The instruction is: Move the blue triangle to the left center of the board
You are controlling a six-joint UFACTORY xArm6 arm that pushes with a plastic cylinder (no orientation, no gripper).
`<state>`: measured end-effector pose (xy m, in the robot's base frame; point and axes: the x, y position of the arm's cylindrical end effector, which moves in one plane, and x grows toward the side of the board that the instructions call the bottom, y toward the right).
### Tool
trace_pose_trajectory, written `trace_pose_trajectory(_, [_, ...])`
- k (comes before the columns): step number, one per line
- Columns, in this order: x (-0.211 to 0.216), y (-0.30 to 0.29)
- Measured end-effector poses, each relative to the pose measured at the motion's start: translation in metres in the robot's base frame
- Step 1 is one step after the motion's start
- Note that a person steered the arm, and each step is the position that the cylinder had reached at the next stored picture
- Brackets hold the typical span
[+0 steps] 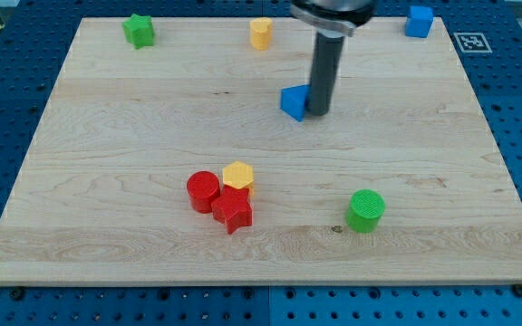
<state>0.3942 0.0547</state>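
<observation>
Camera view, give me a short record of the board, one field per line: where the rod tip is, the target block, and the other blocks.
tip: my tip against the right side of the blue triangle
target position: upper middle of the wooden board, not yet at left center
top edge: green star, yellow block, blue cube
lower cluster: red cylinder, yellow hexagon, red star, touching
lower right: green cylinder
</observation>
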Motion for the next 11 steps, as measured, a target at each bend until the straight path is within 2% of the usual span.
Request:
trace_pose_trajectory(2, [0.000,-0.074])
trace_pose_trajectory(3, [-0.007,-0.086])
trace_pose_trajectory(4, [-0.019,-0.060])
trace_pose_trajectory(5, [-0.038,-0.068])
trace_pose_trajectory(11, [-0.021,-0.209])
